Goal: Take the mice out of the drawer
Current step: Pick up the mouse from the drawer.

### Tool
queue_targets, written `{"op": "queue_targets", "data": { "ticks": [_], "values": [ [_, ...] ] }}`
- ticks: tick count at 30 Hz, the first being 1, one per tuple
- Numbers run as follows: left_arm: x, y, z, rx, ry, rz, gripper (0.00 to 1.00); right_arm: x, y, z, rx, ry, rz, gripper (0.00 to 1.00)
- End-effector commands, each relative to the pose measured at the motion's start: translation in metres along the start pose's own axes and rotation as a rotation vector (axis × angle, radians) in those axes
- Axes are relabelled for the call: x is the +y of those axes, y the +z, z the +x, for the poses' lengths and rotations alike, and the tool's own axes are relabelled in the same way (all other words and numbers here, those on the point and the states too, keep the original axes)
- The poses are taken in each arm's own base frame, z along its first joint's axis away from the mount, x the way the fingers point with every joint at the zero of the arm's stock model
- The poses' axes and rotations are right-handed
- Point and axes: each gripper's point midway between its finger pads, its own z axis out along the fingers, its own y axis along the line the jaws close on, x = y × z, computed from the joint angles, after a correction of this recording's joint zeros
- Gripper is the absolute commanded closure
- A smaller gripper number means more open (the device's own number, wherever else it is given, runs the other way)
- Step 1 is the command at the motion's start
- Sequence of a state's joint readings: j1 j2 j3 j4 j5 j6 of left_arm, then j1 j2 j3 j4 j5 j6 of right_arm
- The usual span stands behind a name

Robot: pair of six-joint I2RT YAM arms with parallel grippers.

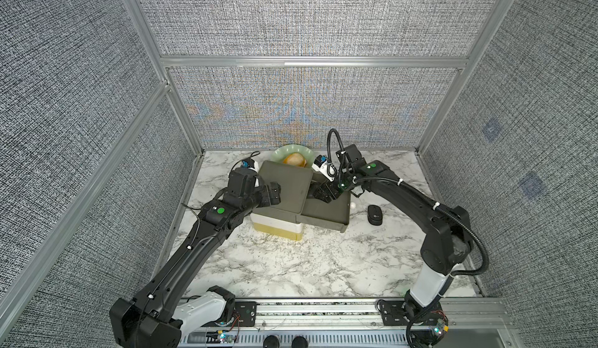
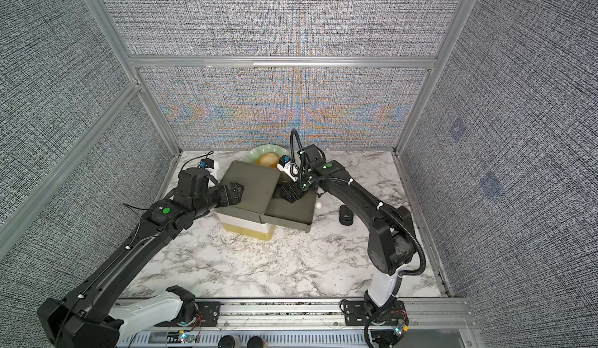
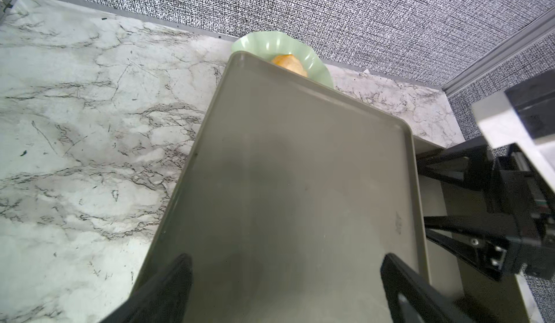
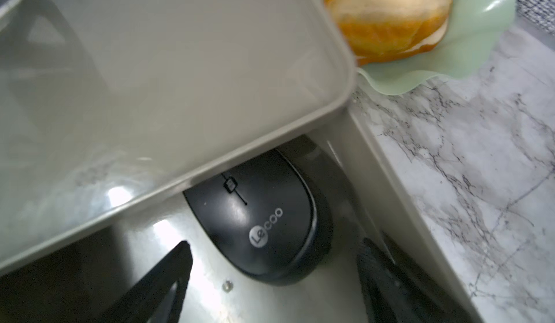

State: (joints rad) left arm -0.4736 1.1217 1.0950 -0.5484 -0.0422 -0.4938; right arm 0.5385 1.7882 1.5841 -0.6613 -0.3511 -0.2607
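- My right gripper [image 4: 274, 243] sits at the near edge of the right wrist view. Both fingers [image 4: 168, 276] are spread wide and hold nothing, with their tips low inside the open drawer [image 4: 390, 204].
- A black mouse [image 4: 258, 216] lies on the drawer floor just ahead, between my two fingers. Neither seems to touch it, though the blur there leaves me unsure.
- That mouse's front end is hidden under the grey cabinet top [image 4: 180, 81], and so is the deeper part of the drawer.
- In both top views my right wrist bends down over the pulled-out drawer and covers that mouse. The forearm reaches in from the right.
- A second black mouse [image 1: 374, 214] sits out on the marble table [image 1: 323, 265], near the drawer's white knob [image 1: 353, 205].
- My left gripper [image 3: 286, 257] is wide open and empty, over the cabinet top with its elbow out to the left.
- A green plate [image 1: 281, 151] behind the cabinet is half hidden, and the orange-and-pale food on it is cut off.
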Motion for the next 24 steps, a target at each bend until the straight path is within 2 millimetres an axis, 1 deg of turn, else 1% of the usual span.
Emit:
{"op": "queue_targets", "data": {
  "ticks": [1,3,11,18,24],
  "values": [
    [0.0,0.0,-0.001,0.002,0.02,-0.001,0.01,0.009,0.0,0.002,0.007,-0.141,-0.033,0.14],
    [0.001,0.0,-0.001,0.0,0.019,-0.003,0.01,0.013,0.003,0.001,-0.005,-0.189,-0.047,0.12],
    [0.001,0.004,-0.003,0.001,0.015,-0.009,0.01,0.003,0.018,0.002,0.016,-0.25,-0.022,0.09],
    [0.004,0.004,-0.004,-0.003,0.018,-0.023,0.01,0.002,0.025,-0.003,-0.013,-0.308,-0.016,0.07],
    [0.005,0.003,-0.006,-0.006,0.017,-0.028,0.01,0.004,0.035,-0.004,-0.007,-0.326,-0.056,0.06]
  ]
}}
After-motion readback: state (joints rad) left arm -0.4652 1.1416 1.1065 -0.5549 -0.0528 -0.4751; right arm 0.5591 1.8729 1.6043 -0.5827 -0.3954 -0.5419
